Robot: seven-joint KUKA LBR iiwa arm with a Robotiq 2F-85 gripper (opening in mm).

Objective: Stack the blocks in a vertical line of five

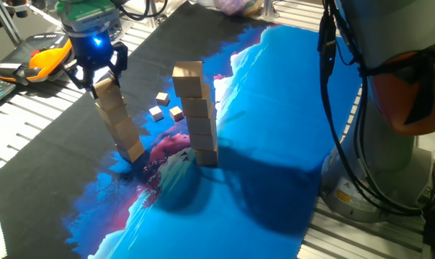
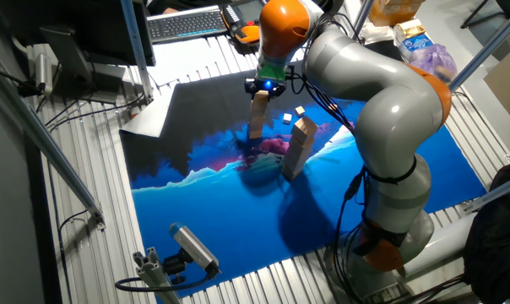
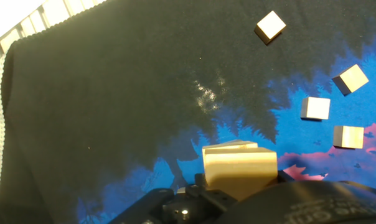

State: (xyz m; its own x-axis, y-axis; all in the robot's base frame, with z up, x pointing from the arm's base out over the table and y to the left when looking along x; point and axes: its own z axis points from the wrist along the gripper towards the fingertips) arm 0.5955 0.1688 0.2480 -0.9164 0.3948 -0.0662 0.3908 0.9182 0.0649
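The desk (image 1: 30,133) is a slatted metal top covered by a dark mat printed with blue and pink (image 2: 382,194), and on that mat stand two wooden columns. Taking the tower clear of the claw as landmark: it stands upright near the middle of the mat, built of cubes about the same size as the other column's, and is not the task's stack.

Just to the tower's left in the one fixed view stands the stack of blocks (image 1: 119,122), plain tan cubes about as wide as the claw. About five can be counted, though the joints are hard to separate. The claw (image 1: 102,78) sits at its top, jaws narrow and apparently closed on the top block (image 3: 239,169), which fills the lower hand view.

So the step in hand looks like seating the last block, with the line nearly or fully at five. The column stands about upright, so the next move calls for a gentle release and a straight lift upward; any sideways drag could topple it, and a fall toward the tower might knock that too.

Between and behind the two columns lie small loose cubes (image 1: 164,106), well clear. A keyboard (image 2: 186,22) lies beyond the mat.
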